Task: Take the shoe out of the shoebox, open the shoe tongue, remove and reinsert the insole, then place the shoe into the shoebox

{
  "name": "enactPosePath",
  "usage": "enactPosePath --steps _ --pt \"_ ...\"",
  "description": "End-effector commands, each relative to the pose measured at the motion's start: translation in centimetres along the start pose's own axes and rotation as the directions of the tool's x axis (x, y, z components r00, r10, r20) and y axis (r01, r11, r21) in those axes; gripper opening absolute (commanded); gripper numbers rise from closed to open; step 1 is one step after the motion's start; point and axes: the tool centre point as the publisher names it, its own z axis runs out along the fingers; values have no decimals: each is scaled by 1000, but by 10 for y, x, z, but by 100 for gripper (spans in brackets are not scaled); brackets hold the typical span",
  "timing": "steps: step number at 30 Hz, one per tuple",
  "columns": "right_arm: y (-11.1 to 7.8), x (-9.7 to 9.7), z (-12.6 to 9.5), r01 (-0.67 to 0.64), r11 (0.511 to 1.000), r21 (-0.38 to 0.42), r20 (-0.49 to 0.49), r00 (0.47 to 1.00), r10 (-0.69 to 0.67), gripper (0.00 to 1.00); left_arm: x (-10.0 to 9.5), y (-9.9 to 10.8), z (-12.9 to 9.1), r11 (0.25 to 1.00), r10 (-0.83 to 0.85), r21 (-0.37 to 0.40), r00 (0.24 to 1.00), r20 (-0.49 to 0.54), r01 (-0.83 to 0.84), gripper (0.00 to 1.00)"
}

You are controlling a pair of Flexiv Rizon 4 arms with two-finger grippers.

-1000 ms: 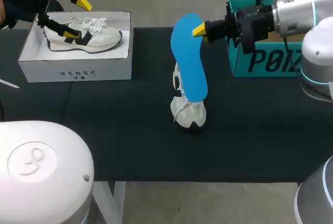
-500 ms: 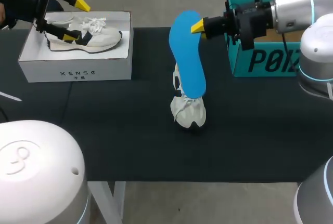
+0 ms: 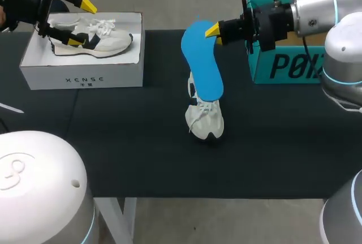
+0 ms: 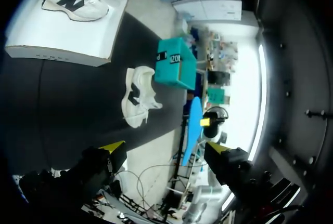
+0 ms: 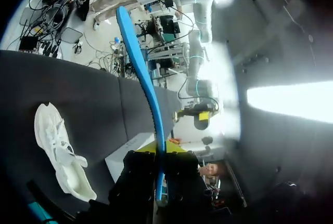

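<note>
A white shoe (image 3: 205,118) lies on the black table (image 3: 141,153) near its middle, also seen in the left wrist view (image 4: 138,96) and the right wrist view (image 5: 57,151). Just above it hangs a blue insole (image 3: 202,63), one end reaching down to the shoe. My right gripper (image 3: 215,30) is shut on the insole's upper end; the insole (image 5: 140,63) stands out ahead between its fingers. A second white shoe (image 3: 93,37) with dark stripes rests in the white shoebox (image 3: 82,77) at the back left. My left gripper (image 3: 82,23) hovers open over that box, holding nothing.
A teal box (image 3: 283,65) stands at the back right, behind my right gripper. The table's front half is bare black cloth. My own arms' white housings fill the lower left and right corners of the head view.
My right gripper has shifted slightly left with the insole, whose top has swung left too. My left gripper has drifted a little left above the box.
</note>
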Motion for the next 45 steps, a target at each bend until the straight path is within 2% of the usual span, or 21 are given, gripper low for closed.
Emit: enactPosePath --steps 1,5,25,26,27,28,30,31,32,33,34,35,36,37,39,40,42,45 --pt "-13 -15 0 -63 996 -59 -5 998 63 0 0 1 0 1000 -1 1 1000 3 1 100" --pt "-18 -30 0 -135 982 -134 42 989 142 0 0 1 0 1000 -1 1 1000 3 1 100" --pt "-18 -30 0 -135 982 -134 42 989 142 0 0 1 0 1000 -1 1 1000 3 1 100" --pt "-23 -27 4 -233 970 -75 6 972 234 0 0 1 0 1000 -1 1 1000 3 1 100" --pt "-24 -26 6 -253 967 -38 -26 967 252 0 0 1 0 1000 -1 1 1000 3 1 100" --pt "-28 -25 9 -334 942 22 -67 940 335 0 0 1 0 1000 -1 1 1000 3 1 100" --pt "-27 -24 12 -382 923 49 -110 916 385 0 0 1 0 1000 -1 1 1000 3 1 100" --pt "-29 -19 16 -483 868 113 -172 851 496 0 0 1 0 1000 -1 1 1000 3 1 100" --pt "-28 -17 17 -522 847 98 -160 832 531 0 0 1 0 1000 -1 1 1000 3 1 100" --pt "-25 -16 18 -613 783 105 -138 771 622 0 0 1 0 1000 -1 1 1000 3 1 100" --pt "-24 -13 19 -681 728 78 -118 719 685 0 0 1 0 1000 -1 1 1000 3 1 100" --pt "-19 -14 19 -692 719 71 -122 709 694 0 0 1 0 1000 -1 1 1000 3 1 100" --pt "-15 -14 21 -729 679 87 -146 664 733 0 0 1 0 1000 -1 1 1000 3 1 100" --pt "-10 -15 22 -763 645 33 -116 638 761 0 0 1 0 1000 -1 1 1000 3 1 100" --pt "-4 -17 21 -810 586 23 -122 579 806 0 0 1 0 1000 -1 1 1000 3 1 100" --pt "-2 -19 20 -826 563 -24 -96 563 821 0 0 1 0 1000 -1 1 1000 3 1 100" --pt "0 -23 16 -843 538 -8 -76 537 840 0 0 1 0 1000 -1 1 1000 3 1 100" --pt "-1 -26 13 -844 537 -17 -55 537 842 0 0 1 0 1000 -1 1 1000 3 1 100"
